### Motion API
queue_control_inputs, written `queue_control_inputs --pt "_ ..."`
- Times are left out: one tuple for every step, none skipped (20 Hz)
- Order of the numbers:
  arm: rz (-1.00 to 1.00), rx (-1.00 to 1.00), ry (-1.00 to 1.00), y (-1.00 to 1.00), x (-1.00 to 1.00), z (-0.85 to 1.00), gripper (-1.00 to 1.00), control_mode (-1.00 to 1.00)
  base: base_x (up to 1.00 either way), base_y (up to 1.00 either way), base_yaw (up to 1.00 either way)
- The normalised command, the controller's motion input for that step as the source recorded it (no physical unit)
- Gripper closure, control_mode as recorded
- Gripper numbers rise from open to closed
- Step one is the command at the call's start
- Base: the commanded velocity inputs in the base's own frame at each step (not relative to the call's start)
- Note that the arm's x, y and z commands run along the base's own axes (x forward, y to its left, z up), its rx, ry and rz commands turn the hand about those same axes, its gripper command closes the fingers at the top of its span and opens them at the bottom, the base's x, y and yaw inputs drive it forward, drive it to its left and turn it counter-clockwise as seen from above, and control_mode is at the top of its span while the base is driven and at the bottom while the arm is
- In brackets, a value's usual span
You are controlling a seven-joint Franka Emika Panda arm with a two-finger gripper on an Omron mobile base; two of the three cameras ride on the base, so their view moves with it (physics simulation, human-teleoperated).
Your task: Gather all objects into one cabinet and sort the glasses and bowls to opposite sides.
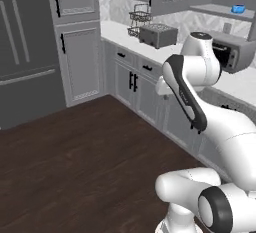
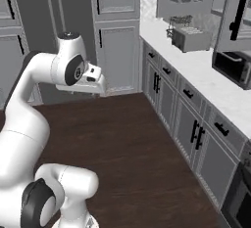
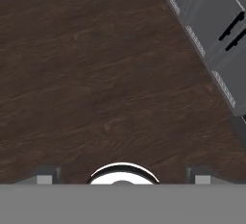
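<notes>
A squat glossy blue vessel (image 1: 238,9) sits on the long grey shelf board (image 1: 212,10) of the wall cabinet at the upper right. The cabinet's tall grey door (image 2: 230,31) with its black bar handle (image 2: 240,6) stands at the top right of the right base view. My gripper (image 3: 122,176) is open, its two fingertips (image 3: 45,176) set wide apart with nothing between them, and it points down at the dark wooden floor (image 3: 105,83). The hand (image 2: 92,81) hangs over the floor, well away from the counter. The wooden bowl, grey cup and red mug are out of view.
A white counter (image 2: 196,65) runs along grey base cabinets (image 2: 188,109) with black pulls. On it stand a toaster (image 1: 157,35), a wire rack (image 1: 140,19) and a toaster oven (image 1: 232,52). A dark fridge (image 1: 25,52) and tall cabinets (image 1: 80,62) close the far side.
</notes>
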Motion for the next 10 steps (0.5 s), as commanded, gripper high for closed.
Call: queue_control_inputs --pt "0.0 0.0 0.0 0.0 0.0 0.0 -1.0 1.0 1.0 0.0 -0.06" --pt "0.0 0.0 0.0 0.0 0.0 0.0 -1.0 1.0 1.0 0.01 -0.08" --pt "0.0 0.0 0.0 0.0 0.0 0.0 -1.0 1.0 1.0 0.04 -0.12" --pt "0.0 0.0 0.0 0.0 0.0 0.0 -1.0 1.0 1.0 0.1 -0.27" --pt "0.0 0.0 0.0 0.0 0.0 0.0 -1.0 1.0 1.0 0.11 -0.36" --pt "0.0 0.0 0.0 0.0 0.0 0.0 -1.0 1.0 1.0 0.16 -0.41" --pt "0.0 0.0 0.0 0.0 0.0 0.0 -1.0 1.0 1.0 0.18 -0.44" --pt "0.0 0.0 0.0 0.0 0.0 0.0 -1.0 1.0 1.0 0.19 -0.46" --pt "0.0 0.0 0.0 0.0 0.0 0.0 -1.0 1.0 1.0 0.19 -0.51" --pt "0.0 0.0 0.0 0.0 0.0 0.0 -1.0 1.0 1.0 0.23 -0.55"
